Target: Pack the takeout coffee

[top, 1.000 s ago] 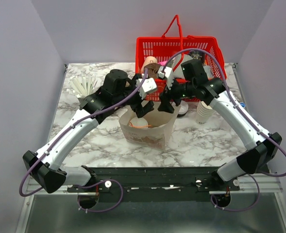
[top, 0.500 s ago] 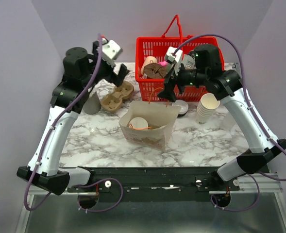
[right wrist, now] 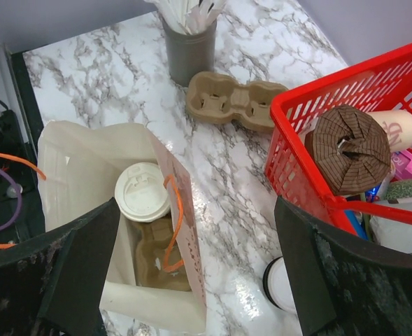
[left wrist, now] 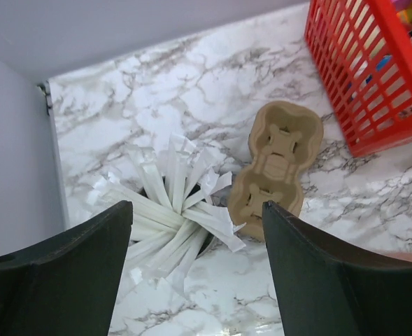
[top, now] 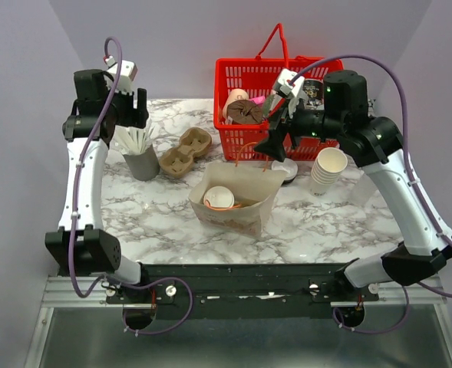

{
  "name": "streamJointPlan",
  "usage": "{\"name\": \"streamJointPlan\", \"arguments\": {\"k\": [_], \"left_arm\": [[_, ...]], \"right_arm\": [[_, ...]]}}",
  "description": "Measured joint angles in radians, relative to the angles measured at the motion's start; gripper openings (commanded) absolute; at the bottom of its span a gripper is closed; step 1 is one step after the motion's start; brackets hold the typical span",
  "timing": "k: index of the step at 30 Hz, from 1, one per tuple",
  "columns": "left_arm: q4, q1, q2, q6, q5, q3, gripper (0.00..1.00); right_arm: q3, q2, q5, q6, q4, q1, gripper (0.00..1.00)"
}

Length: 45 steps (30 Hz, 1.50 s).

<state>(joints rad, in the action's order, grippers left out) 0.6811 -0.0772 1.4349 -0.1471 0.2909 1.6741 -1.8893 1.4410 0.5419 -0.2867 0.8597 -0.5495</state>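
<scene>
**A:** What is the room like around the bag?

**B:** Plain, pale lilac-grey walls (top: 26, 92) close in on the left, back and right. The surface is a white tabletop with grey marble veining (top: 133, 218), glossy enough to catch glare. A black rail (top: 233, 276) runs along its edge, nearer the camera than the bag.

**A:** Start at the left.

**B:** Far left of the pale brown paper bag with orange handles (top: 237, 218), and behind it, the left gripper (top: 137, 107) hangs high. Its fingers are spread wide with nothing between them. Below it stands a grey cup of white paper-wrapped straws (left wrist: 171, 210). Between that cup and the bag lies a brown moulded-pulp two-cup carrier (top: 185, 151), flat on the marble and apart from both.

**A:** And the coffee?

**B:** The small white paper cup with the round white plastic lid (right wrist: 143, 192) stands upright inside the bag, towards its left end. The bag's mouth is open, and a brown cardboard piece (right wrist: 153, 259) shows inside, just beside the cup.

**A:** And to the right?

**B:** The right gripper (top: 275, 146) hovers above the bag's back right corner, jaws wide and empty. Behind the bag sits a red plastic lattice basket (left wrist: 394, 137) holding a brown pleated round thing (right wrist: 347, 148) and other items I cannot make out. Behind and right of the bag lies a short stack of round white lids (top: 288, 173). Farther right of the bag is a stack of lidless white paper cups (top: 327, 172).
</scene>
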Motion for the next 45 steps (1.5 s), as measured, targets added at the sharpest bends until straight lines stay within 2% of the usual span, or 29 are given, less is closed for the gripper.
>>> {"name": "streamJointPlan", "arguments": {"k": [4,10,16,20,28,32,37,38,39,45], "left_arm": [[0.010,-0.005,0.092,0.023,-0.005,-0.001,0.80],[0.011,-0.005,0.164,0.049,-0.003,0.004,0.70],[0.028,0.001,0.238,0.051,-0.004,0.063,0.66],[0.046,0.005,0.246,0.051,-0.005,0.064,0.60],[0.065,0.014,0.248,0.046,-0.007,0.057,0.56],[0.070,0.014,0.248,0.042,-0.011,0.033,0.47],[0.077,0.014,0.249,0.039,-0.015,0.030,0.42],[0.077,0.014,0.250,0.039,-0.015,0.032,0.35],[0.078,0.014,0.253,0.038,-0.015,0.037,0.33],[0.086,0.014,0.272,0.021,-0.016,0.065,0.29]], "right_arm": [[0.037,-0.026,-0.026,0.001,-0.004,0.000,1.00],[0.066,-0.031,-0.050,0.001,-0.006,0.000,1.00],[0.096,-0.043,-0.066,0.001,-0.006,0.000,1.00],[0.109,-0.055,-0.079,-0.001,-0.006,0.000,1.00],[0.113,-0.061,-0.086,-0.002,-0.006,0.000,1.00],[0.114,-0.061,-0.085,-0.002,-0.006,0.000,1.00],[0.114,-0.061,-0.085,-0.002,-0.007,0.002,1.00],[0.114,-0.061,-0.085,-0.002,-0.007,0.002,1.00],[0.114,-0.061,-0.085,-0.002,-0.007,0.002,1.00],[0.121,-0.061,-0.085,-0.002,-0.011,0.002,1.00]]}}
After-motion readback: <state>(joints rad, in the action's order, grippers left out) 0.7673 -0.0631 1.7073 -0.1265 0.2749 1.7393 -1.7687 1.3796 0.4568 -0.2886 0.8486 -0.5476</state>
